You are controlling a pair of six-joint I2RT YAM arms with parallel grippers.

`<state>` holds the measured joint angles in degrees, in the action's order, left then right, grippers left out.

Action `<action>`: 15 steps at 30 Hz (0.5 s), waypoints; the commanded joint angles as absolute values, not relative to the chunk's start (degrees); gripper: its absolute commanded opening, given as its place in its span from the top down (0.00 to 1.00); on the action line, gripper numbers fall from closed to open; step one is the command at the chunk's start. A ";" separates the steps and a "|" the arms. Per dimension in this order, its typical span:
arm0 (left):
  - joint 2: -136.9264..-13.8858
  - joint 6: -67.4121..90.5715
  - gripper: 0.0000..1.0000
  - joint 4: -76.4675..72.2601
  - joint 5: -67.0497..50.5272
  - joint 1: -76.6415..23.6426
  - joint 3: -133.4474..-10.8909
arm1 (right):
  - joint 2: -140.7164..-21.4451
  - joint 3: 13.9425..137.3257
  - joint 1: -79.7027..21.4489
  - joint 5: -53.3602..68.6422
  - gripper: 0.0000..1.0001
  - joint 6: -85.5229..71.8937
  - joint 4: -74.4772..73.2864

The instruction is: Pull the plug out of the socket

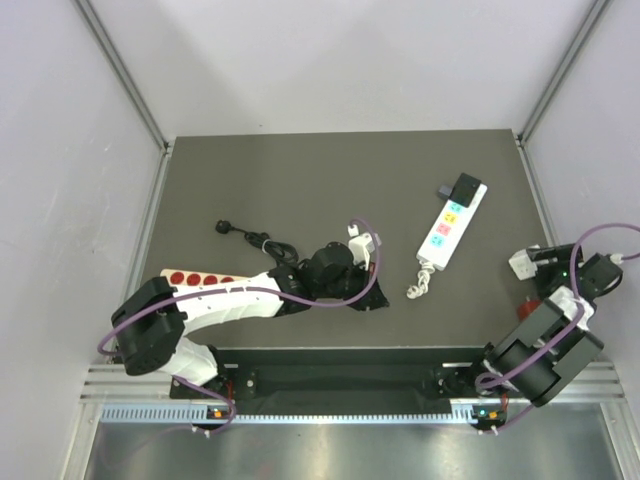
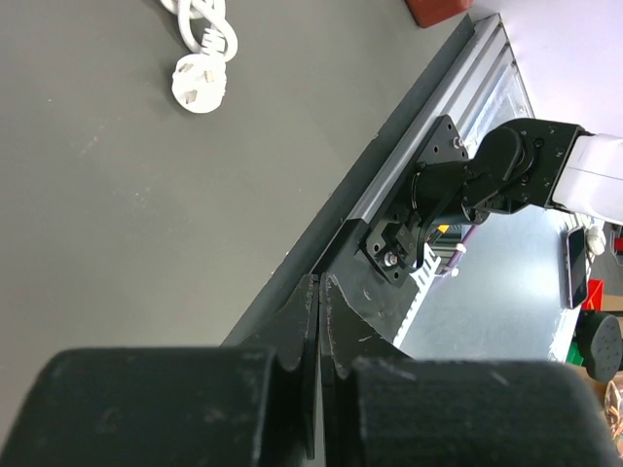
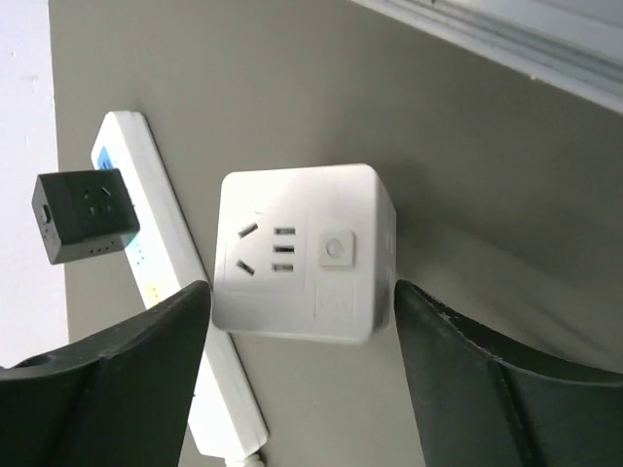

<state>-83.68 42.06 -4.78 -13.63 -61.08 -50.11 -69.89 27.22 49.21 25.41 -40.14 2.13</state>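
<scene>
The socket, a long white power strip with coloured outlet faces, lies at the right centre of the table. A black plug sits in its far end. Both show in the right wrist view, the strip and the plug. The strip's short white cord ends in a white plug. My right gripper is open, its jaws either side of a white cube socket, well right of the strip. My left gripper is shut and empty, mid-table.
A beige strip with red round spots lies under my left arm. A black cord with a plug lies behind it. A red object sits near the right arm. The table's front edge and rail are near the left gripper.
</scene>
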 commanded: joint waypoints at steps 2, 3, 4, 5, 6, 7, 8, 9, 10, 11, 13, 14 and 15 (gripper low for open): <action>-80.95 42.28 1.00 -7.29 -13.80 -61.35 -49.57 | -66.01 30.94 48.52 22.50 0.21 -37.09 0.09; -80.86 42.36 1.00 -7.47 -13.89 -61.35 -49.48 | -64.96 31.29 48.52 21.54 0.20 -36.39 -2.26; -80.86 42.36 1.00 -7.56 -13.80 -61.35 -49.40 | -64.43 31.46 48.52 21.01 0.19 -36.04 -2.98; -80.86 42.54 1.00 -7.73 -14.06 -61.35 -49.22 | -63.73 31.55 48.34 20.48 0.17 -35.60 -3.68; -80.86 42.63 1.00 -8.17 -14.06 -61.43 -49.13 | -62.42 31.73 48.34 19.78 0.17 -34.90 -4.56; -80.95 42.54 1.00 -8.35 -14.24 -61.44 -49.13 | -61.71 31.90 48.25 19.43 0.17 -34.37 -5.96; -81.03 42.63 1.00 -8.44 -14.33 -61.44 -49.04 | -61.00 31.99 48.25 19.08 0.17 -34.02 -6.76; -81.21 42.71 1.00 -8.61 -14.41 -61.44 -49.13 | -59.69 32.17 48.16 18.72 0.17 -33.32 -7.46; -81.38 42.80 1.00 -8.96 -14.41 -61.44 -49.13 | -58.98 32.25 48.08 18.46 0.16 -33.05 -8.60; -81.47 42.80 1.00 -9.05 -14.68 -61.52 -49.13 | -58.28 32.26 47.82 18.37 0.16 -32.79 -8.96; -81.74 42.98 1.00 -9.58 -14.94 -61.61 -49.04 | -56.52 32.43 47.11 18.37 0.17 -32.08 -9.84; -81.83 42.98 1.00 -9.84 -15.03 -61.52 -48.96 | -56.08 32.78 46.07 18.20 0.17 -31.91 -10.54; -82.00 43.07 1.00 -9.93 -15.03 -61.52 -48.96 | -55.38 33.39 45.53 17.76 0.17 -31.47 -10.98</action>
<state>-82.87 42.52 -6.07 -14.17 -61.23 -49.36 -57.71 29.71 47.44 19.33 -34.15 -8.97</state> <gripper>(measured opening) 0.010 0.834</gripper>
